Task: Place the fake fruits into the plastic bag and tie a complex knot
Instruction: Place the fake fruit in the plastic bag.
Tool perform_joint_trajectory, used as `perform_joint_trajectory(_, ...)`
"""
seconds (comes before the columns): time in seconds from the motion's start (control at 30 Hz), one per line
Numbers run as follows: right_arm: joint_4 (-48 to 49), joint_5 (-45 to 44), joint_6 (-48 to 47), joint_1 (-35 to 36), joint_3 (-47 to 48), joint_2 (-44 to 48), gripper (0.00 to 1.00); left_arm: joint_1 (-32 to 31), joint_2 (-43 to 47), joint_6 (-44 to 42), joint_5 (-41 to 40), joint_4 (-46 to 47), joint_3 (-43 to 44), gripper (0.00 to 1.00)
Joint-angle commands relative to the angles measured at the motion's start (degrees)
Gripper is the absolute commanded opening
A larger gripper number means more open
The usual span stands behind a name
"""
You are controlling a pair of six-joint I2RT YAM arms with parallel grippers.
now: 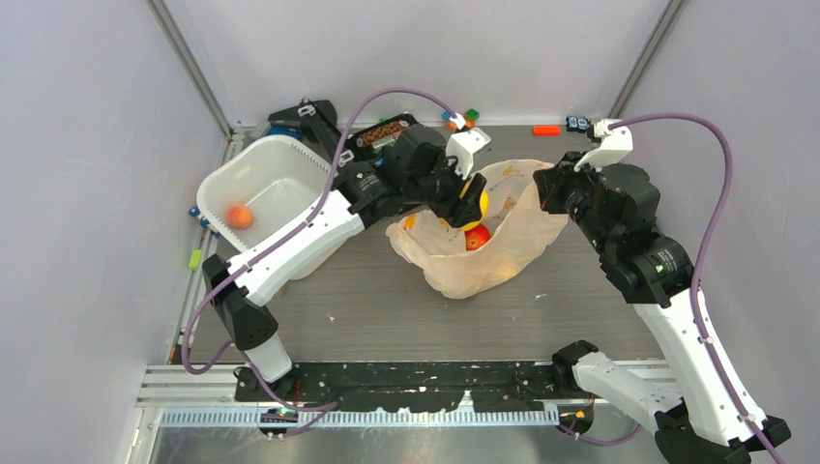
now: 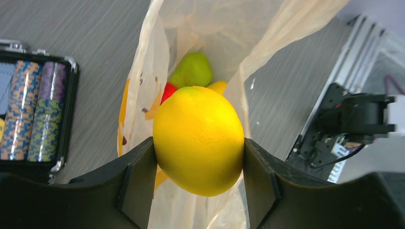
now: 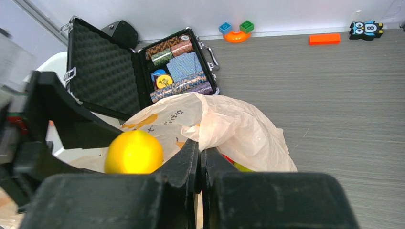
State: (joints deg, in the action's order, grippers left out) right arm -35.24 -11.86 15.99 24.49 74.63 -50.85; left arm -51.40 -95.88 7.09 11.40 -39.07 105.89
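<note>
- While the left gripper (image 2: 198,152) clamped a yellow lemon (image 2: 198,136) across its widest part, both fingers spread around it, the fruit hung over the open mouth of the plastic bag (image 2: 143,90).
- Beyond the fingertips, inside the bag, lay a green pear (image 2: 192,70), a red apple (image 2: 168,90) and another yellow fruit (image 2: 218,87).
- The right gripper (image 3: 200,157) had its fingers pressed together on a fold of the bag's rim, apparently pinching the film and holding the mouth up. The lemon showed just left of those fingers.
- Likely trouble: the bag's near wall ran close under the left finger, so a release from there might have dropped the lemon on the rim and sent it rolling outside.
- Thin, crinkly film could have slid out of the right pinch, letting the mouth sag shut under the fruit.
- Glossy and round, the lemon could have squirted from the fingers if they shifted.
- A small orange fruit (image 1: 239,216) sat in the white tub (image 1: 280,155), well apart from both grippers, not yet bagged.
</note>
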Motion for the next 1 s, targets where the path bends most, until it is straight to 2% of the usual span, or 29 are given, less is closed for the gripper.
perform_joint_trajectory(0.0,1.8,0.1,0.4,-0.3,0.9,0.6,0.05,0.0,-0.1,-3.7,-3.9,-0.2,-2.1,0.18)
perform_joint_trajectory(0.1,1.8,0.3,0.4,-0.4,1.0,0.2,0.05,0.0,-1.0,-3.2,-3.2,0.2,-3.5,0.21)
perform_joint_trajectory(0.17,1.8,0.4,0.4,-0.3,1.2,-0.1,0.05,0.1,-1.4,-2.9,-2.8,0.4,-4.5,0.28)
perform_joint_trajectory(0.23,1.8,0.5,0.4,-0.3,1.2,-0.3,0.05,0.1,-1.5,-2.8,-2.6,0.5,-4.7,0.41)
perform_joint_trajectory(0.3,1.6,0.5,0.4,-0.3,1.4,-0.6,0.05,0.1,-1.5,-2.6,-2.4,0.7,-4.5,0.61)
perform_joint_trajectory(0.33,1.6,0.5,0.3,-0.3,1.4,-0.7,0.05,0.2,-1.4,-2.5,-2.4,0.7,-4.5,0.67)
perform_joint_trajectory(0.5,1.5,0.6,0.5,-0.3,1.3,-0.9,0.05,0.6,-1.0,-1.7,-1.8,1.1,-4.7,0.83)
perform_joint_trajectory(0.6,1.3,0.5,0.4,-0.3,1.3,-0.9,0.05,0.6,-1.0,-1.9,-2.1,1.0,-4.6,0.87)
perform_joint_trajectory(0.8,1.4,0.3,0.4,-0.3,1.3,-1.0,0.05,0.8,-0.7,-2.1,-2.5,0.8,-3.8,0.84)
perform_joint_trajectory(0.97,1.3,-0.1,0.1,-0.3,1.5,-0.9,0.05,0.8,0.6,-3.1,-3.9,-1.7,1.3,0.84)
